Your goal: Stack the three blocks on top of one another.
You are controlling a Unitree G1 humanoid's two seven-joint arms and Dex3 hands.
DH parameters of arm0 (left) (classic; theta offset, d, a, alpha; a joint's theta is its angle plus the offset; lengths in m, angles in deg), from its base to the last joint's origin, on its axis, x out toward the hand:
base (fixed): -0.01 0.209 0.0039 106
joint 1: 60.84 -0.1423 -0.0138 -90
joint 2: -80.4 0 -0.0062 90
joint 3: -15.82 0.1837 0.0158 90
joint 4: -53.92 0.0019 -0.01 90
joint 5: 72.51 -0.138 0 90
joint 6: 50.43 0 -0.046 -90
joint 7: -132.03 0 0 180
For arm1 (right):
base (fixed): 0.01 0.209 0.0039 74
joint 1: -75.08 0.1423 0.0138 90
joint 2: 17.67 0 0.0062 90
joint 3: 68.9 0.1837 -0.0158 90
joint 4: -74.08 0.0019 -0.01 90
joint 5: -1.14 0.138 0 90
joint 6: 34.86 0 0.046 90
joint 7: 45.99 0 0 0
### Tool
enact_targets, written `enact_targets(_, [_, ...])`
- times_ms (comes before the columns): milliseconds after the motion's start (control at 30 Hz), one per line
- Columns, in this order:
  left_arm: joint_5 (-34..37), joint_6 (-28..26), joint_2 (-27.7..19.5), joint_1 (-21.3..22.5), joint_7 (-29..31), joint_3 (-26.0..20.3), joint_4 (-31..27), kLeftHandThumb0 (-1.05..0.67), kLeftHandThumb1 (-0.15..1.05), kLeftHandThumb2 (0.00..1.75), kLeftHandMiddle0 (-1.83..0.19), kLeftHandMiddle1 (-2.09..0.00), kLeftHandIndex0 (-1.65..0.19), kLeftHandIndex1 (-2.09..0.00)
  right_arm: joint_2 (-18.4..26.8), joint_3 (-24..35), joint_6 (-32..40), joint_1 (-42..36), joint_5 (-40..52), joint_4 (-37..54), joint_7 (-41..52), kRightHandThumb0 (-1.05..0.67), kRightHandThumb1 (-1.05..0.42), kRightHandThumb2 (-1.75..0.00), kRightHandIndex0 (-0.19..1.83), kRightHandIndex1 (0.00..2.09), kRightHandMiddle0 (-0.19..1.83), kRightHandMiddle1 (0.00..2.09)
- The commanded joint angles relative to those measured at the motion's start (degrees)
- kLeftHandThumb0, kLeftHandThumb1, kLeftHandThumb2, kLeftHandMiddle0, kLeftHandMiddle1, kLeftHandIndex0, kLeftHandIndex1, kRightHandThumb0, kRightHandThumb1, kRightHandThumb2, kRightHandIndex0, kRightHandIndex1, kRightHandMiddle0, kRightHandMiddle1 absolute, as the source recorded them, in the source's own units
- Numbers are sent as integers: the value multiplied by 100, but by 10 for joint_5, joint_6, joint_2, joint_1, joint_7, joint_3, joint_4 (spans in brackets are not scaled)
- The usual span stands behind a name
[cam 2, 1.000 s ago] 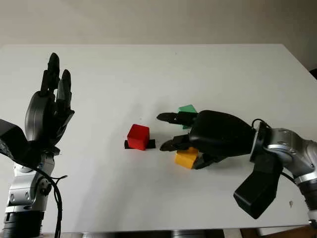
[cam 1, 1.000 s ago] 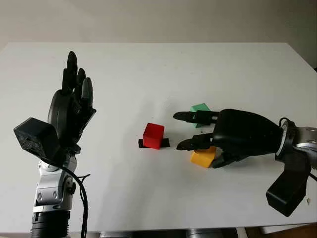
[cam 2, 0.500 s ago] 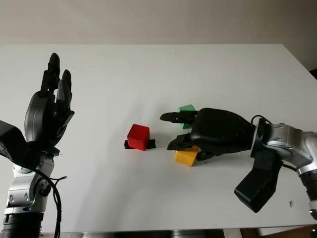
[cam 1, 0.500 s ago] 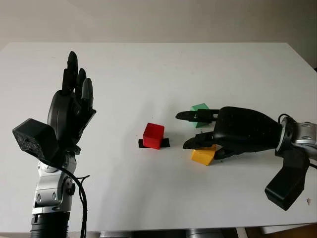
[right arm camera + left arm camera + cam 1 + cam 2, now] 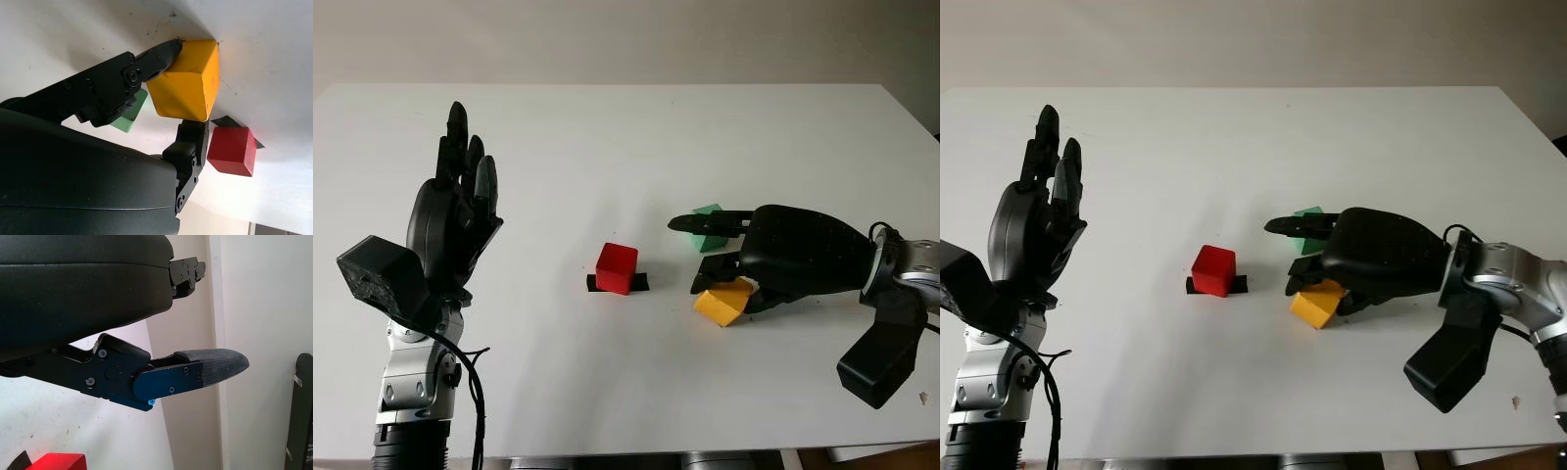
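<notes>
My right hand (image 5: 704, 258) is at the table's right, shut on the yellow block (image 5: 724, 302), which sits tilted with one edge raised off the table. In the right wrist view the yellow block (image 5: 188, 85) is pinched between a finger and the thumb. The green block (image 5: 708, 237) lies just behind it, partly covered by my outstretched upper finger. To the left, apart from my hand, the red block (image 5: 617, 267) stands on a black tape mark (image 5: 641, 283). My left hand (image 5: 460, 196) is open, held upright above the table's left side.
The white table (image 5: 607, 137) has bare surface around the red block and across its far half. Its front edge runs just below both arms.
My right hand's lower fingers have closed on the yellow block, and the block has tipped from flat to tilted. The left hand has not moved.
</notes>
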Motion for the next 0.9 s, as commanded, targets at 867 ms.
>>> enact_targets(867, [-6,0,3,2,-11,11,-11,-75,105,57,13,-5,13,-5,-89,-49,179,285,176,-42,277,-38,-86,-4,35,6,64,107])
